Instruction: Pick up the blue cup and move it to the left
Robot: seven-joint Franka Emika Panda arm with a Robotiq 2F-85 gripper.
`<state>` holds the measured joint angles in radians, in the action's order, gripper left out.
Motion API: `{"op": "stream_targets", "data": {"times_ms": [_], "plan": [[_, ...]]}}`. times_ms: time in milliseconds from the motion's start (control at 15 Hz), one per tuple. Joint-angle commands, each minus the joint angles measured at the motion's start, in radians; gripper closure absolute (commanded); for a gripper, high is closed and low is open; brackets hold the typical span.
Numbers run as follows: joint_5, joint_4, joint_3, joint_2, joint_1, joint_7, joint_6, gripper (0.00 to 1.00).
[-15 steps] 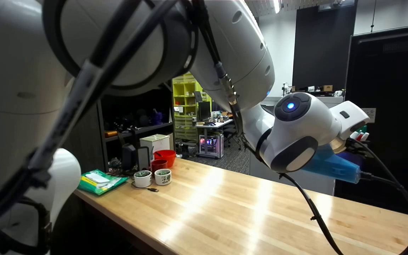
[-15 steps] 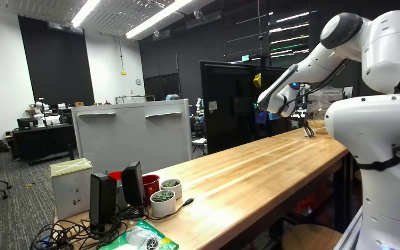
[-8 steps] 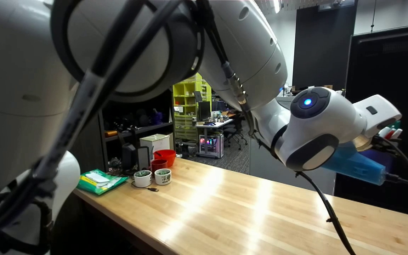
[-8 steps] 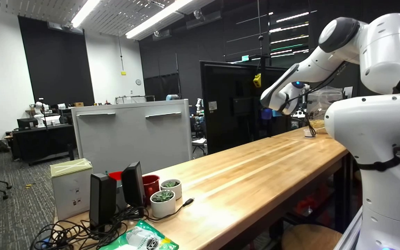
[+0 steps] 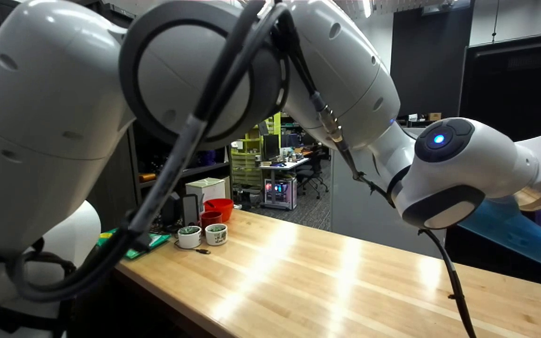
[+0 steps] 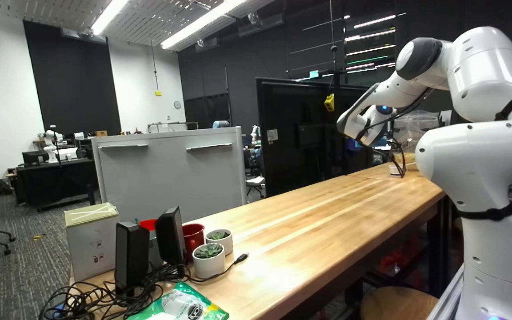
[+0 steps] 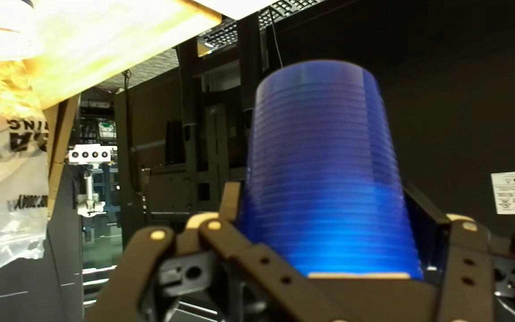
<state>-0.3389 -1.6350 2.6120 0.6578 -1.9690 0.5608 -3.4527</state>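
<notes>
- While the wrist view puts the blue cup (image 7: 329, 170) dead centre, the Robotiq gripper (image 7: 327, 202) has it clasped, ribbed flanks between the fingers (image 7: 230, 201), nearer the cup's wider end
- And it's airborne! In an exterior view it shows as a dark-blue patch higher than the wooden table (image 6: 327, 209), set against a big black panel (image 6: 289, 133); whether it hangs over the wood or just past the far edge, I can't call
- So where are we? Pick made, I'd say, and the carry is the step in hand; no set-down yet
- Now, "left": the task doesn't say whose, but by the robot's own left I read it as along the table toward the potted succulents (image 6: 209, 263), away from the clear plastic bag (image 7: 11, 188) and the white tub (image 6: 394, 170)
- What the next move wants, in my judgement: a smooth sideways swing at this height, the clasp firm but not crushing, then a straight lowering until the base sits flat on the wood, and only after that do the fingers part
- One to watch is the black cable (image 5: 457, 295) drooping toward the table; it could drag or snag on a brisk turn, so gentle pace is the call
- And if those ribbed walls are thin, they could flex under a hard squeeze, so steady pressure, please
</notes>
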Motion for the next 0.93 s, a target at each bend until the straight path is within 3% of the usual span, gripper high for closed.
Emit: {"op": "stream_targets", "data": {"times_ms": [0, 333, 867], "plan": [[-0.198, 0.093, 0.000, 0.053, -0.015, 0.141, 0.000, 0.42], [-0.427, 0.346, 0.000, 0.170, -0.024, 0.372, 0.000, 0.42], [-0.522, 0.762, 0.000, 0.418, -0.064, 0.742, -0.010, 0.42]]}}
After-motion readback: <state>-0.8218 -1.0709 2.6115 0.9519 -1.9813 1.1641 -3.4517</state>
